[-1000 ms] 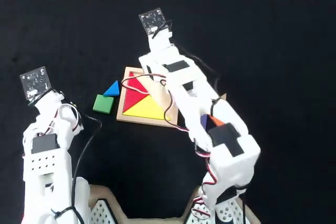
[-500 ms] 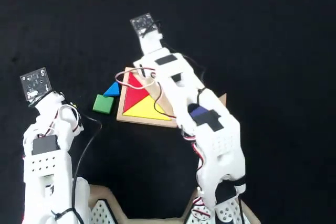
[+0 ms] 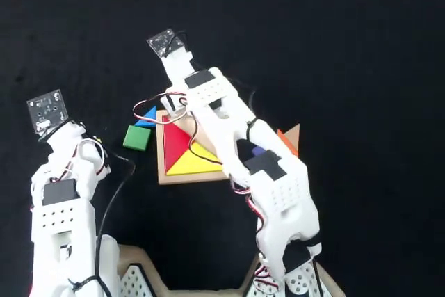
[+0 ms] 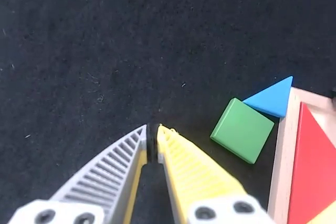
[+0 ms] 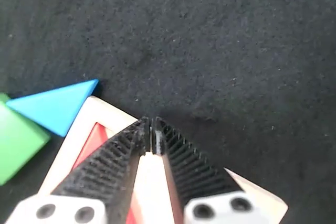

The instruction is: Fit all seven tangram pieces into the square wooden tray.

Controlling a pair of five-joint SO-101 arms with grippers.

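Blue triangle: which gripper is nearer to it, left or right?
Right. The right gripper is over the tray corner, just beside the blue triangle. The left gripper sits farther off, on the far side of the green square.

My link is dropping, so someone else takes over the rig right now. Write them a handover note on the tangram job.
Left claw: shut, empty, over bare cloth short of the green square.
Right claw: shut, empty, over a corner of the wooden tray, near the blue triangle.
Done: red triangle and yellow triangle lie in the tray, two of seven.
Left: green square and blue triangle, close together on the cloth beside the tray. An orange piece lies on the cloth at the tray's opposite side, partly behind the right arm.
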